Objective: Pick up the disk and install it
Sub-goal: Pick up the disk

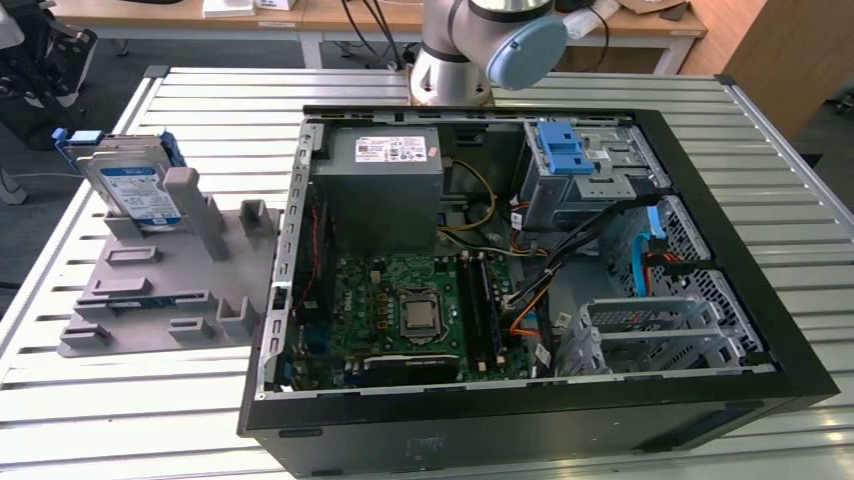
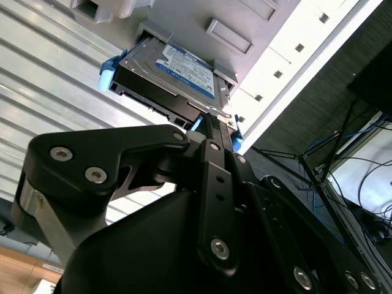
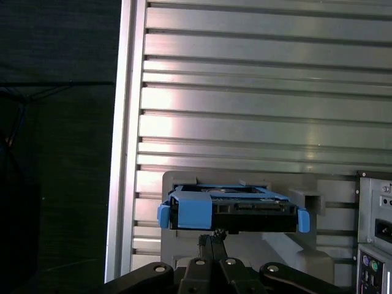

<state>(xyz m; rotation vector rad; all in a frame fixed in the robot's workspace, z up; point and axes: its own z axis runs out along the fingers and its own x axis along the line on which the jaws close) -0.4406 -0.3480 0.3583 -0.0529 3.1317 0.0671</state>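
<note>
**Colleague:** Where's the disk (image 1: 134, 190) at the moment?

**Me:** Out of the machine. In the exterior view it stands on edge in a slot of the grey holder (image 1: 147, 290), on the slatted table (image 1: 120, 420) at the exterior view's left, beside the open computer case (image 1: 507, 440). It stands about straight up behind the holder's upright.

**Colleague:** And the gripper?

**Me:** In the first wrist view the gripper (image 3: 214, 234) points at the disk's upper edge. Its fingers look pressed together, with nothing between them. I can't tell whether the tips touch the disk, but I judge they're short of it.

**Colleague:** What worries you?

**Me:** Mainly those closed fingers. If they meet the disk that way, I'd expect them to shove it over or out of its slot instead of straddling it. A grip on the blue bracket (image 3: 193, 211) alone is another risk, since the plastic could flex and let the drive twist. Inside the case, loose cables (image 1: 587, 240) run just beside the metal bay (image 1: 667, 330), so a snag there seems possible.

**Colleague:** How does the disk itself look?

**Me:** It's flat, rectangular and silver, with a white-and-blue label on its broad face and blue tabs sticking out at both ends. I'd judge it rigid, and smooth enough to slip
</note>
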